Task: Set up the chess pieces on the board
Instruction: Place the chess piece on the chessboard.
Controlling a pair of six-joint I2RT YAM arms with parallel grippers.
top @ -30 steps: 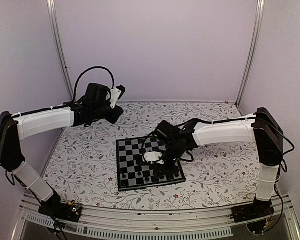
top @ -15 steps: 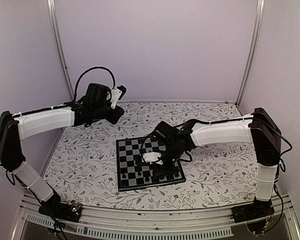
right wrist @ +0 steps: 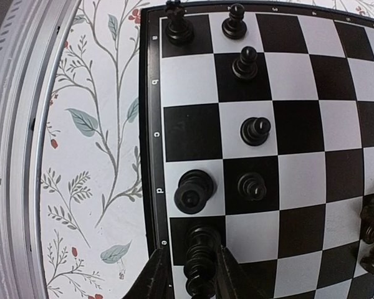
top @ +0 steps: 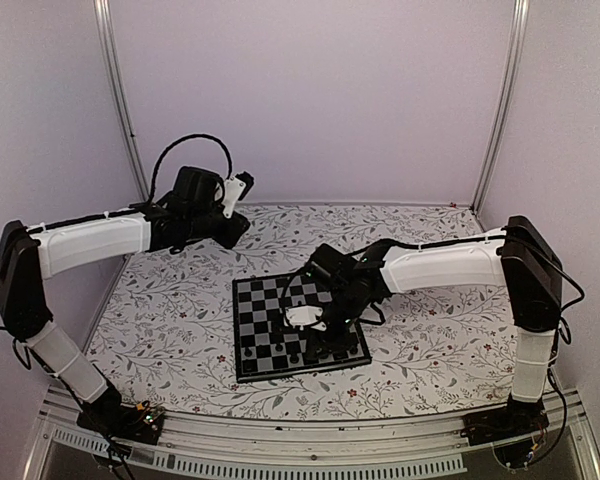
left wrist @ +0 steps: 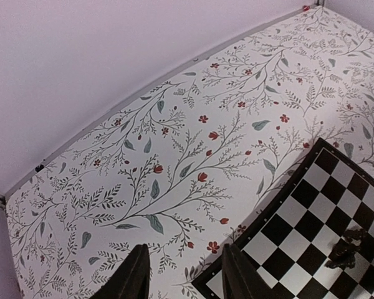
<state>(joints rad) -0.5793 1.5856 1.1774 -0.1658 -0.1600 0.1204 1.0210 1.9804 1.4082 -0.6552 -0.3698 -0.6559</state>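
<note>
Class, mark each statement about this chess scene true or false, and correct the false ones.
1. One chess piece stands on the board between the fingers of the right gripper. True.
2. The board holds only that piece. False: other chess pieces stand on it too.
3. The left gripper hovers over the floral table cover, empty. True.
4. The left gripper's fingers are pressed together. False: they stand apart.

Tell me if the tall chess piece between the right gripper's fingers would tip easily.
Probably: the piece looks tall over a narrow base, so a brush from the right gripper could topple it. It seems rigid and, being small, light.
</note>
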